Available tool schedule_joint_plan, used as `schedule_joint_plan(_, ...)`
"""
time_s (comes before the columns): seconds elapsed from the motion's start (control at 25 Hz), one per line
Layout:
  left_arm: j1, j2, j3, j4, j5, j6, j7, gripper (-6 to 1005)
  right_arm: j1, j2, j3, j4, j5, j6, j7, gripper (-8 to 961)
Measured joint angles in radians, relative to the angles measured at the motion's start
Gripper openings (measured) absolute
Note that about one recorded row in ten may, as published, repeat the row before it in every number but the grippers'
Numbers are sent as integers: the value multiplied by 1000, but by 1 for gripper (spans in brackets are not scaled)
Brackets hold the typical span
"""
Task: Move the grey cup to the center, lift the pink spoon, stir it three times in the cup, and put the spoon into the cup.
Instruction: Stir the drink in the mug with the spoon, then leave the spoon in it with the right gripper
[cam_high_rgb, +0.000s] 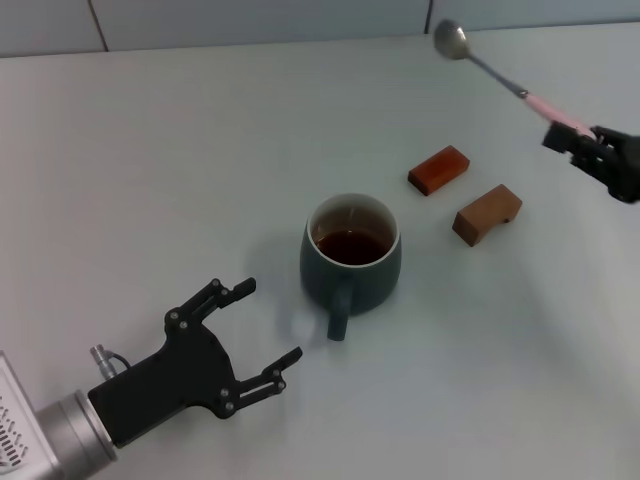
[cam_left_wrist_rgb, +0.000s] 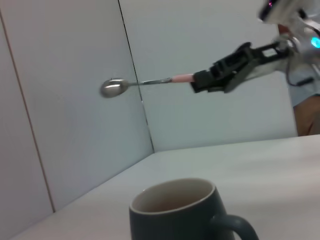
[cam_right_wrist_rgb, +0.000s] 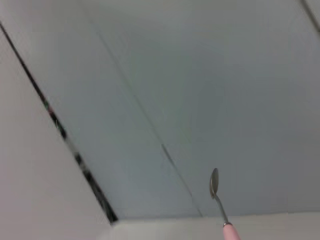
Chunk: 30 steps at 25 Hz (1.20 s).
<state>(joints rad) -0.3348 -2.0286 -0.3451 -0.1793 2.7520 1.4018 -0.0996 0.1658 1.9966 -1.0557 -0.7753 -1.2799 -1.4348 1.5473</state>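
Note:
The grey cup (cam_high_rgb: 350, 262) stands at the table's middle with dark liquid inside and its handle toward me; it also shows in the left wrist view (cam_left_wrist_rgb: 186, 212). My left gripper (cam_high_rgb: 262, 333) is open and empty, just left of and nearer than the cup. My right gripper (cam_high_rgb: 566, 135) is shut on the pink spoon (cam_high_rgb: 505, 80) by its pink handle end, holding it in the air at the far right, silver bowl pointing up and away. The spoon shows in the left wrist view (cam_left_wrist_rgb: 145, 83) and the right wrist view (cam_right_wrist_rgb: 219, 200).
Two small brown wooden blocks lie right of the cup: a reddish one (cam_high_rgb: 439, 169) and a tan one (cam_high_rgb: 487, 214). The wall panels (cam_left_wrist_rgb: 75, 100) rise behind the table's far edge.

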Motion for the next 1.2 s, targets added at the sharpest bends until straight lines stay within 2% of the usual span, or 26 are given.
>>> schedule_joint_plan(0.04,-2,-2,0,0,0,0,0,852,20,34,73,-168,-179,5,117,112)
schedule_joint_plan(0.08,-2,-2,0,0,0,0,0,852,20,34,73,-168,-179,5,117,112)
schedule_joint_plan(0.12,-2,-3,0,0,0,0,0,852,44,62,119,-317,-333,-6,228,112)
schedule_joint_plan(0.16,-2,-6,-1,1,0,0,0,852,44,62,119,-317,-333,-6,228,112)
schedule_joint_plan(0.24,-3,-9,-2,3,0,0,0,851,81,78,135,-514,-497,-35,389,112)
schedule_joint_plan(0.32,-3,-9,-2,3,0,0,0,851,92,78,134,-554,-527,-48,429,112)
schedule_joint_plan(0.44,-3,-14,-5,9,0,0,0,851,154,63,141,-709,-619,-143,590,112)
schedule_joint_plan(0.56,1,-21,-9,12,-1,0,3,851,189,56,143,-783,-670,-194,666,112)
schedule_joint_plan(0.64,3,-23,-9,12,-4,0,3,851,257,44,144,-854,-741,-272,771,112)
schedule_joint_plan(0.72,3,-23,-9,12,-4,0,3,850,283,38,144,-871,-763,-295,803,111)
schedule_joint_plan(0.76,4,-26,-9,12,-4,-1,3,850,338,22,145,-900,-811,-342,859,111)
schedule_joint_plan(0.8,4,-26,-9,12,-4,-1,3,850,338,22,145,-900,-811,-342,859,111)
schedule_joint_plan(0.84,2,-27,-9,12,-4,0,2,850,390,8,145,-919,-856,-387,904,111)
schedule_joint_plan(0.88,2,-27,-9,12,-4,0,2,850,390,8,145,-919,-856,-387,904,111)
schedule_joint_plan(1.0,0,-27,-9,12,-4,0,0,850,467,-15,145,-927,-905,-446,950,111)
schedule_joint_plan(1.04,-3,-27,-9,12,-5,0,-1,850,517,-28,145,-923,-934,-479,973,111)
schedule_joint_plan(1.08,-3,-27,-9,12,-5,0,-1,851,517,-28,145,-923,-934,-479,973,111)
schedule_joint_plan(1.16,-5,-27,-9,12,-5,0,-1,851,585,-41,142,-916,-988,-523,995,111)
schedule_joint_plan(1.2,-5,-27,-9,12,-5,0,-1,851,585,-41,142,-916,-988,-523,995,111)
